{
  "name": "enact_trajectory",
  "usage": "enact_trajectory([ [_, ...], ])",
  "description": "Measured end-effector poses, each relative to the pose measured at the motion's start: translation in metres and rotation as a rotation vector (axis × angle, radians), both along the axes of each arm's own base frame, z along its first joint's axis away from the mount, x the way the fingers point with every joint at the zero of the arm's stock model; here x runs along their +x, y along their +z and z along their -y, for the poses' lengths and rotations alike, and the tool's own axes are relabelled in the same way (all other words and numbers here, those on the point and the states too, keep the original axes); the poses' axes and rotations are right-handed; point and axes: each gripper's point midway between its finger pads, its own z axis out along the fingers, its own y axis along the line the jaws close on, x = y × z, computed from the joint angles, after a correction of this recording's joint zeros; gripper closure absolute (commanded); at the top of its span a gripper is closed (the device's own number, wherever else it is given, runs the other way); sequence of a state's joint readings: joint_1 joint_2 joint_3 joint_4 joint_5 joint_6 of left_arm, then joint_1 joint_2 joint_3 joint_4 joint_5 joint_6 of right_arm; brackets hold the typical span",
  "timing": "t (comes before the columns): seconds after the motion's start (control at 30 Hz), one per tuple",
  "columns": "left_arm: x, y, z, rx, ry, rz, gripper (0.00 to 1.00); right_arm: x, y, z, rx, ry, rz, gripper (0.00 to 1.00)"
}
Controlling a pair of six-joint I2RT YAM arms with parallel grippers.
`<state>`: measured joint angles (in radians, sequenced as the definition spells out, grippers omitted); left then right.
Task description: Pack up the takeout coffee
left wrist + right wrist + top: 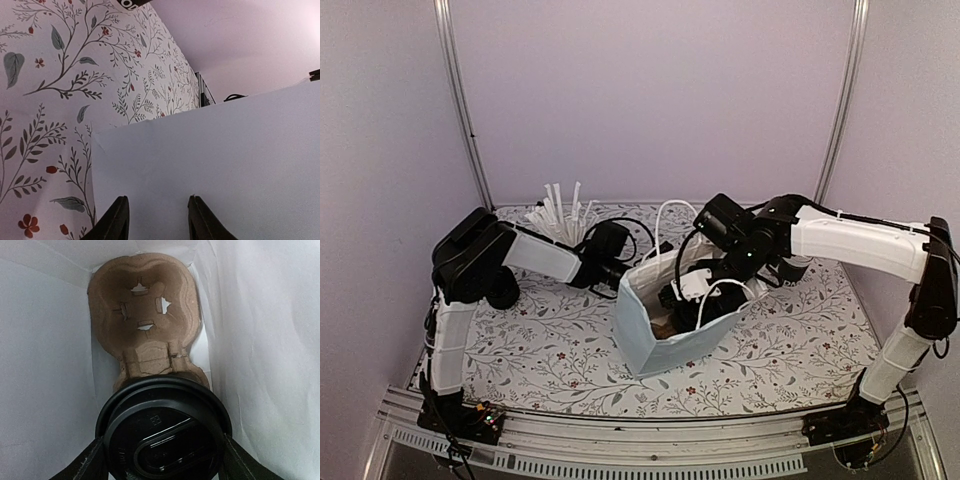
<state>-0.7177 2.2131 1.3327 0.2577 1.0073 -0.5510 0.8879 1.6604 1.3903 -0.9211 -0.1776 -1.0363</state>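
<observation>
Seen from the right wrist, my right gripper [162,462] is shut on the black lid of a takeout coffee cup [162,432], one finger on each side of the rim. The cup hangs inside the pale blue bag [645,335], over the near hole of the brown pulp carrier [142,315] lying on the bag's floor. I cannot tell whether the cup is seated in that hole. The carrier's far hole is empty. My left gripper [158,220] is open, its fingers [117,220] spread against the outside of the bag's wall [215,165]. In the top view it sits at the bag's back left corner [618,270].
A white cup of straws [560,215] stands at the back left, behind the left arm. The bag's white handles [672,212] stick up around the right arm's wrist [735,235]. The flowered tablecloth [550,340] covers the table.
</observation>
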Motion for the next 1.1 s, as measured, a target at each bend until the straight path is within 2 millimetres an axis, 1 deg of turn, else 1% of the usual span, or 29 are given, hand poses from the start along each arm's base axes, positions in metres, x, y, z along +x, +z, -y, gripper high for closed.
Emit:
enact_trajectory([
  [0.33,0.003,0.002,-0.001,-0.01,0.002,0.005,0.54,0.007,-0.014,-0.01,-0.039,-0.028,-0.11,0.66],
  [0.6,0.007,0.001,-0.003,-0.003,0.008,0.007,0.54,0.008,-0.014,-0.013,-0.032,-0.064,-0.136,0.65],
  [0.77,0.01,0.002,-0.005,0.013,0.013,0.025,0.53,0.008,-0.015,-0.013,-0.029,-0.08,-0.143,0.6],
  [0.9,0.013,0.007,-0.008,0.031,0.019,0.046,0.52,0.008,-0.015,-0.013,-0.029,-0.091,-0.146,0.57],
  [1.1,0.026,0.028,-0.017,0.049,0.047,0.108,0.51,0.008,-0.014,-0.012,-0.023,-0.098,-0.14,0.43],
])
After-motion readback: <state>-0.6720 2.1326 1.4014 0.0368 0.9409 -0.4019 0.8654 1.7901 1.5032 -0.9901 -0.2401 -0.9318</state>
